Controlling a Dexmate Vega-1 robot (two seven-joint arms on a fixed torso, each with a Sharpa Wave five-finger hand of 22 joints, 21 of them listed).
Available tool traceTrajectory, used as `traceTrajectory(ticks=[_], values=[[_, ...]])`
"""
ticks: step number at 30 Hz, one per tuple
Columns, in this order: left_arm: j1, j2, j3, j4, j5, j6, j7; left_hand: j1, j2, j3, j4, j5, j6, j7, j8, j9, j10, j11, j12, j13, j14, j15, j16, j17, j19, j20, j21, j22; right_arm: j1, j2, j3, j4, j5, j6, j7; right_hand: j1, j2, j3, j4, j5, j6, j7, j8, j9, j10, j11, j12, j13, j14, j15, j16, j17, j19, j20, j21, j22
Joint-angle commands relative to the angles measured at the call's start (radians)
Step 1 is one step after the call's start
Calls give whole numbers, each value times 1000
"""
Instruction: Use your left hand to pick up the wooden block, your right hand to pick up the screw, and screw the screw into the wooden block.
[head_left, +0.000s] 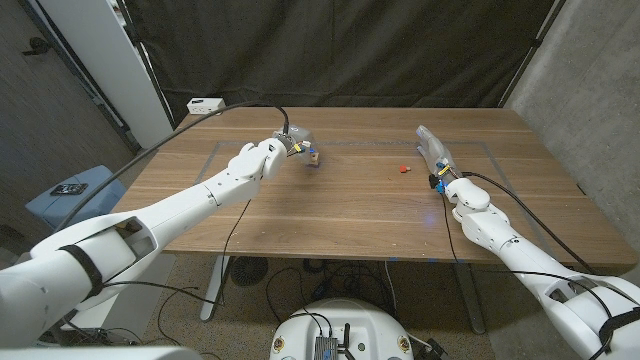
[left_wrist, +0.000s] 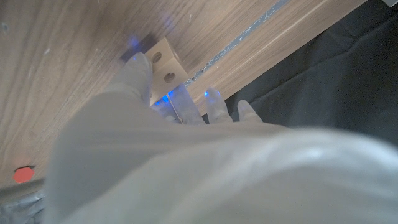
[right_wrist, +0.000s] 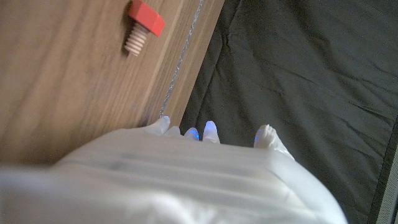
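Observation:
The small wooden block (head_left: 315, 157) is held just above the table at the back middle; its holes face the camera in the left wrist view (left_wrist: 165, 61). My left hand (head_left: 287, 146) grips it between thumb and fingers. The screw (head_left: 403, 169), with a red head and a pale thread (right_wrist: 142, 25), lies on the table to the right of the block. My right hand (head_left: 436, 157) hovers just right of the screw, fingers stretched out and holding nothing (right_wrist: 186, 168).
A white box (head_left: 206, 104) sits at the table's far left corner. A taped line (head_left: 350, 143) runs across the back of the wooden table (head_left: 330, 215). A black curtain hangs behind. Cables trail off both arms.

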Motion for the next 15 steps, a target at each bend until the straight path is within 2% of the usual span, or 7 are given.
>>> traceTrajectory(ticks=[1,15], values=[[26,4,-36,-48,-34,29,27,6,2,-6,2,1,10,-1,5,5,14,2,7,11,10,-118,7,3,7,2,4,2,-15,-22,1,-44,-7,-18,-7,6,9,-1,-4,3,4,-2,4,1,2,3,7,2,-57,0,8,3,-3,-12,4,4],[69,4,-94,-107,-119,70,64,4,7,-10,4,1,20,-1,5,5,21,2,8,15,19,-120,9,4,12,3,4,2,-25,-55,-6,-104,-25,-58,-14,6,10,0,-4,3,6,-2,4,2,1,2,7,2,-57,0,8,3,-3,-12,4,4]])
